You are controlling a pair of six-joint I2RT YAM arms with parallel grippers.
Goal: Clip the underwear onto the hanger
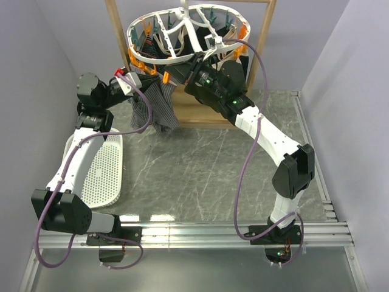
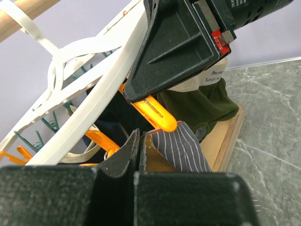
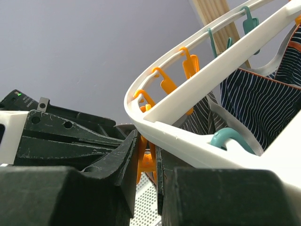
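closest to me, the two arm bases sit bolted on the metal rail point(image 1: 200, 234) along the near edge. behind it the grey marbled table point(image 1: 200, 164) fills the floor of the booth. at its far side stands the wooden frame point(image 1: 114, 27), and the white oval hanger point(image 1: 176, 61) hangs inside it with its ring lying about flat and its orange and teal clips dangling round the rim.

the left arm point(image 1: 79, 158) reaches up along the left wall and the right arm point(image 1: 267, 137) crosses in from the right. both meet at the ring's near rim. a white perforated basket point(image 1: 103, 170) lies on the table under the left arm.

the underwear point(image 1: 155, 103), grey with fine stripes, hangs below that near rim. its long axis runs up and down, the top edge bunched up by the grippers and the loose end pointing down in front of the frame's base. a dark olive pair point(image 2: 202, 106) and a navy striped garment point(image 3: 263, 103) hang further back on the ring.

the left gripper point(image 2: 139, 143) has its fingers pressed tight together, and the striped cloth comes out right behind the tips, so it looks pinched on the underwear's top edge. the right gripper point(image 3: 146, 155) sits just under the rim with its fingers squeezing an orange clip point(image 2: 157, 115) from both sides. that clip lies just above the cloth; i cannot tell whether they touch.
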